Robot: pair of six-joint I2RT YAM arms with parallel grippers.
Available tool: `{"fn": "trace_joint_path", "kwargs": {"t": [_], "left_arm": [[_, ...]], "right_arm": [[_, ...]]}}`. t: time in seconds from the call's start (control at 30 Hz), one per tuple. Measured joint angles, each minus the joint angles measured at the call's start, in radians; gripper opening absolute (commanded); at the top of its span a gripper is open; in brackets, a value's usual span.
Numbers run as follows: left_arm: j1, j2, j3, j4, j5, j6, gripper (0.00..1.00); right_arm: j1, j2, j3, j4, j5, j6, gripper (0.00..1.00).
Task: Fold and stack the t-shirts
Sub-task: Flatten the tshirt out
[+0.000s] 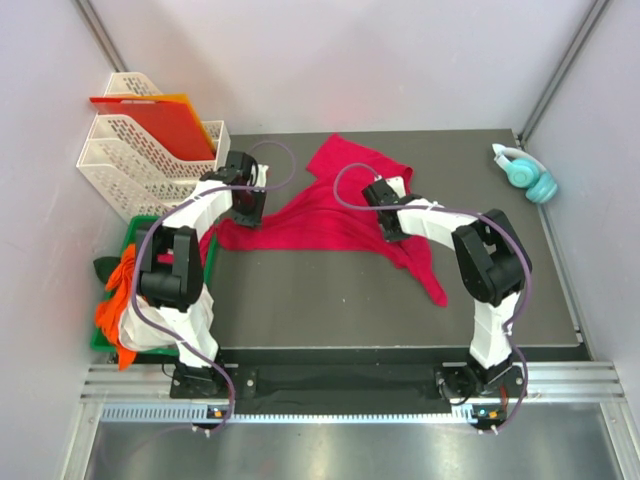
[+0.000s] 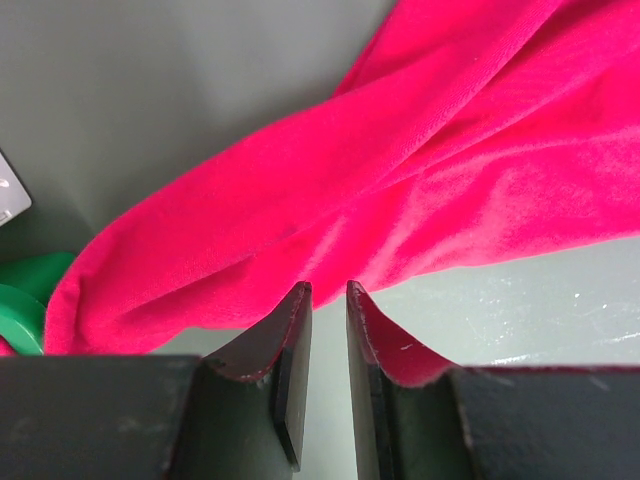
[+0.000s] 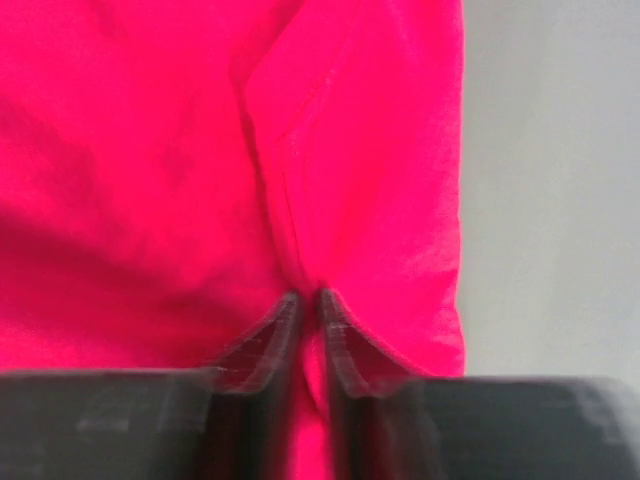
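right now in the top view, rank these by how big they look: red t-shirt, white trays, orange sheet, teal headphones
1. red t-shirt, spread across the table
2. white trays
3. orange sheet, counting only the part that shows outside the trays
4. teal headphones, clearly the smallest

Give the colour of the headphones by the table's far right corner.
The headphones are teal; top external view.

Both arms reach forward over the crimson t-shirt. The left hand sits at its left corner, fingers narrowed to a slit. The right hand sits at its right side, fingers pinching a fold.
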Motion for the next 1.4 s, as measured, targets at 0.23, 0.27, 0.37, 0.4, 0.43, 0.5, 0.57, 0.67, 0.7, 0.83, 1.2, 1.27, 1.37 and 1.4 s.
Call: {"fn": "trace_joint_path", "kwargs": {"t": [0.23,0.27,0.37,0.4,0.43,0.5,0.57,0.67,0.7,0.83,1.2,1.27,1.37,1.4], "left_arm": [[-0.006,0.0,0.0,0.0,-0.008,0.0,0.25],[-0.007,0.0,0.0,0.0,-0.008,0.0,0.25],[-0.011,0.0,0.0,0.001,-0.012,0.0,0.25],[-0.011,0.0,0.0,0.001,-0.013,0.0,0.24],[-0.012,0.0,0.0,0.001,-0.016,0.0,0.24],[-0.013,0.0,0.0,0.001,-0.017,0.0,0.23],[-0.014,0.0,0.0,0.001,-0.02,0.0,0.23],[-0.014,0.0,0.0,0.003,-0.024,0.0,0.22],[-0.014,0.0,0.0,0.003,-0.027,0.0,0.22],[-0.014,0.0,0.0,0.004,-0.042,0.0,0.22],[-0.014,0.0,0.0,0.005,-0.061,0.0,0.21],[-0.014,0.001,0.0,0.005,-0.061,-0.007,0.21],[-0.015,0.001,0.001,0.005,-0.065,-0.011,0.22],[-0.015,0.001,0.002,0.005,-0.065,-0.013,0.22]], "right_arm": [[-0.008,0.0,-0.001,-0.014,0.033,0.013,0.0],[-0.011,-0.001,-0.001,-0.019,0.045,0.016,0.0],[-0.024,-0.014,-0.003,-0.031,0.085,0.033,0.0],[-0.033,-0.026,-0.005,-0.034,0.098,0.042,0.0],[-0.046,-0.042,-0.006,-0.039,0.11,0.051,0.0],[-0.078,-0.077,-0.009,-0.051,0.127,0.066,0.0],[-0.126,-0.109,-0.008,-0.056,0.153,0.081,0.0],[-0.21,-0.122,0.007,-0.078,0.177,0.096,0.0],[-0.235,-0.12,0.01,-0.082,0.179,0.099,0.0],[-0.314,-0.109,0.046,-0.111,0.178,0.113,0.0],[-0.481,0.011,0.3,-0.163,0.196,0.159,0.0],[-0.49,0.06,0.37,-0.17,0.2,0.152,0.24],[-0.49,0.099,0.409,-0.156,0.193,0.134,0.74],[-0.487,0.1,0.408,-0.156,0.186,0.127,0.8]]}}
